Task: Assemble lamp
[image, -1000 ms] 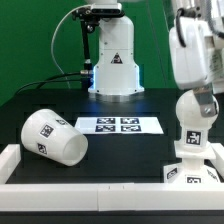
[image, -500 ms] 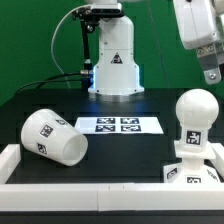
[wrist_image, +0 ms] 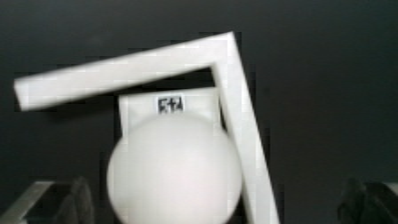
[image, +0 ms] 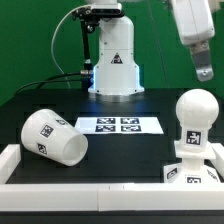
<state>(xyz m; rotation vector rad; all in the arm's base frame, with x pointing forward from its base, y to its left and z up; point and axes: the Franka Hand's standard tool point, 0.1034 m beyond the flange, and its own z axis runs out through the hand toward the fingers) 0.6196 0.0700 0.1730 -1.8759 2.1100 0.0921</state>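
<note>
The rounded white bulb (image: 194, 118) stands upright on the small tagged base (image: 192, 168) at the exterior view's right, by the table's front corner. The large tapered shade (image: 53, 137) lies on its side at the exterior view's left. My gripper (image: 203, 72) hangs well above the bulb, apart from it, holding nothing. In the wrist view the bulb (wrist_image: 173, 172) on the base (wrist_image: 175, 106) fills the middle, and dark fingertips (wrist_image: 59, 200) stand wide apart on either side of it, so the gripper is open.
The marker board (image: 120, 125) lies flat mid-table. A white raised frame (image: 90, 188) borders the table front and right; its corner shows in the wrist view (wrist_image: 228, 50). The robot's base (image: 115, 62) stands at the back with cables to its left.
My gripper rose straight up, from around the bulb one second ago to well above it now. The bulb stays standing on the base.
</note>
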